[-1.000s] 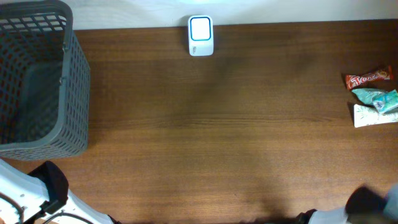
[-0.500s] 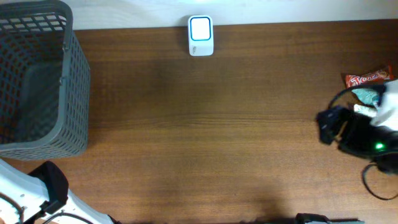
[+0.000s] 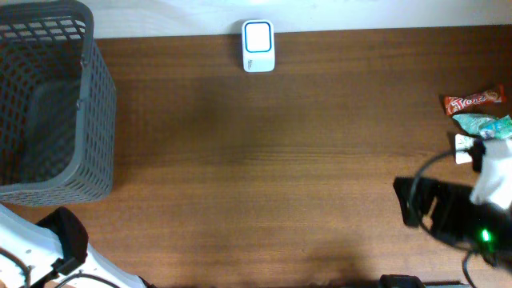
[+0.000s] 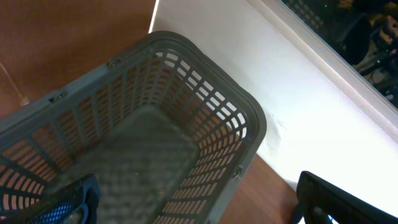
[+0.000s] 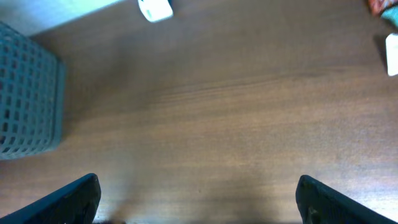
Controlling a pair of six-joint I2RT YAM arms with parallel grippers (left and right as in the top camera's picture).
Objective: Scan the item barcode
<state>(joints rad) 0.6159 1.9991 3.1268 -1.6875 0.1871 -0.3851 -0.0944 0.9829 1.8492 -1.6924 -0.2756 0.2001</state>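
Right gripper jaws spread, empty; red wrapper txt illegible.

Surface: brown wood grain, smooth, low sheen. Scanner: white smooth plastic, slightly glossy; basket left of the scanner: grey moulded plastic lattice, matt. Far right of the scanner, red wrapper and teal wrapper: crinkled glossy film.

The basket sits on the left side of the table. The scanner stands at the back, in the middle. The snack packs lie close together at the right edge.
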